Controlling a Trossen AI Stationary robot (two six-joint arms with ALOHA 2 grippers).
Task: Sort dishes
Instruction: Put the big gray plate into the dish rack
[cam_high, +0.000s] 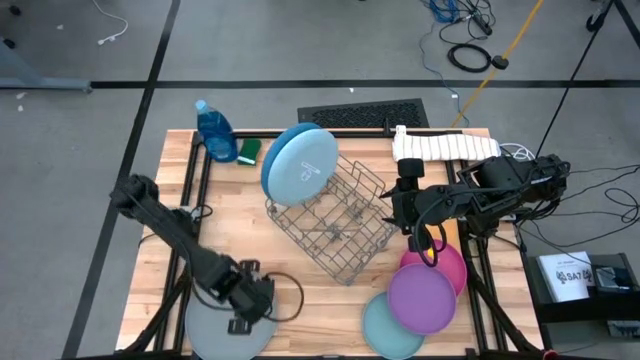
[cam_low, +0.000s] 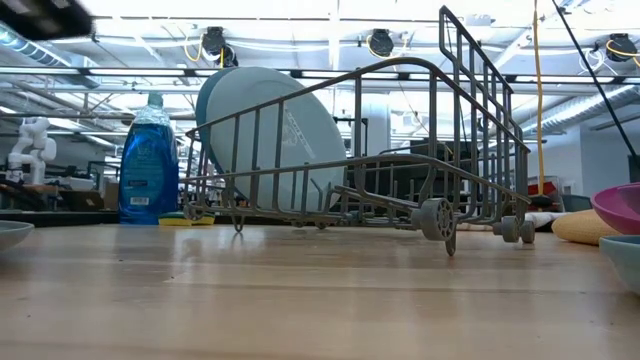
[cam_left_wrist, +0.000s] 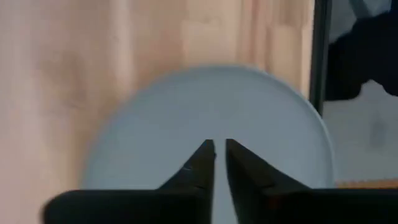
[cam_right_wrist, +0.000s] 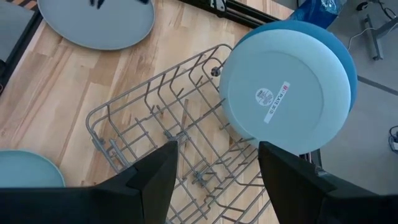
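Observation:
A pale blue plate (cam_high: 303, 165) leans on edge in the far-left end of the wire rack (cam_high: 335, 220), with a blue plate (cam_right_wrist: 339, 46) behind it. A grey plate (cam_high: 225, 338) lies flat at the near left. A purple plate (cam_high: 422, 297) lies on a pink plate (cam_high: 450, 265) at the near right, next to a teal plate (cam_high: 385, 328). My left gripper (cam_high: 238, 322) hangs over the grey plate (cam_left_wrist: 211, 106), its fingers almost together and empty. My right gripper (cam_high: 422, 240) is open and empty above the rack's right side, near the pink plate.
A blue soap bottle (cam_high: 214, 130) and a green-yellow sponge (cam_high: 248, 150) stand at the far left. A rolled white towel (cam_high: 445, 148) lies at the far right. A dark mat (cam_high: 365, 115) lies behind the table. Bare wood shows between the rack and the near edge.

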